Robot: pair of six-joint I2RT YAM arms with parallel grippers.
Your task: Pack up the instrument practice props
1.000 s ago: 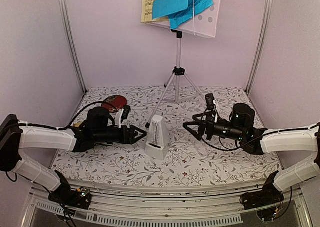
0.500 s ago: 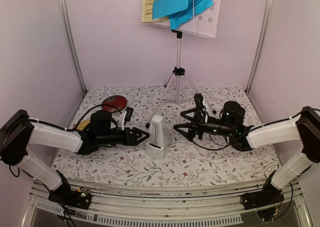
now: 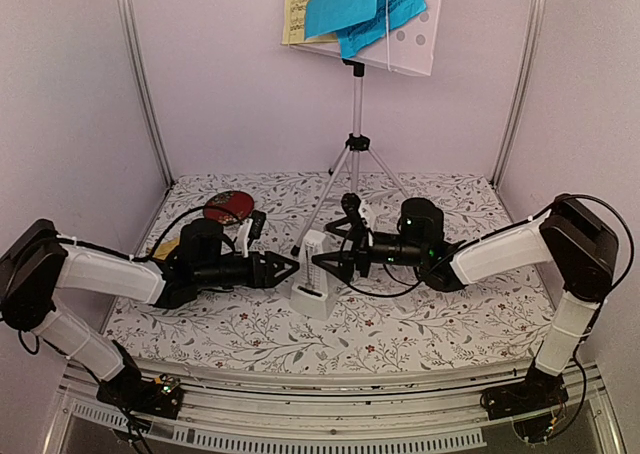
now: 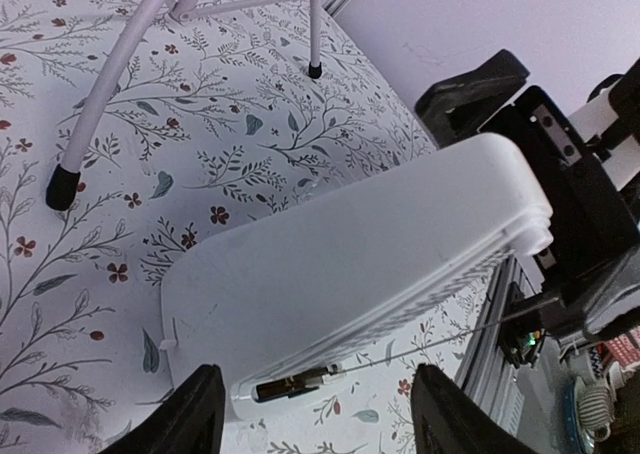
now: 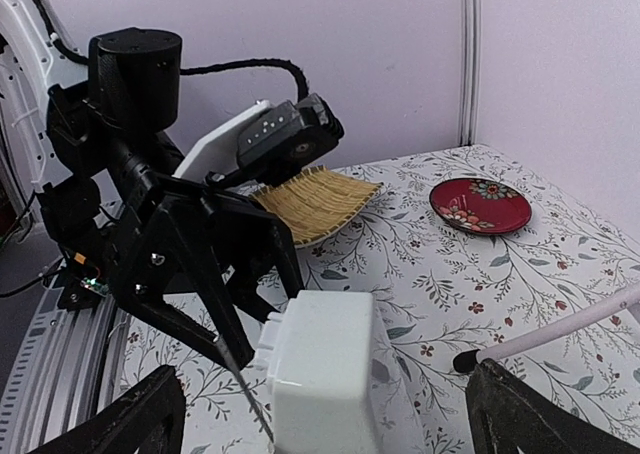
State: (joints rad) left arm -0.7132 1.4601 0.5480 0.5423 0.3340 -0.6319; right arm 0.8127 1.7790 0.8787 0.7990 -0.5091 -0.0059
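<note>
Between my two pincers, near the middle of the flower-printed bench (image 3: pixel 430 324), the white pyramid metronome (image 3: pixel 312 284) stands upright on its base. My left pincer (image 3: pixel 288 267) reaches in low from the left with its jaws spread and holding nothing. In the left wrist view both dark fingers (image 4: pixel 195 419) sit at the bottom edge and the metronome's broad white face fills the gap ahead of them. Whether a fingertip touches the casing I cannot tell. My right pincer (image 3: pixel 330 262) comes in from the opposite side, jaws wide apart and gripping nothing. In the right wrist view its fingers (image 5: pixel 150 414) flank the metronome's narrow top with clear space on either side.

Behind the metronome, the silver tripod legs (image 3: pixel 355 159) stand on the bench near the back wall. They carry the white perforated desk (image 3: pixel 420 44) high up, tilted. On the desk lie the blue music sheets (image 3: pixel 365 4), overlapping a pale-yellow sheet (image 3: pixel 296 9). At the back left of the bench rests a round red dish (image 3: pixel 228 206), and nearer my left arm lies a yellow woven bamboo tray (image 5: pixel 315 202), partly hidden by that arm.
</note>
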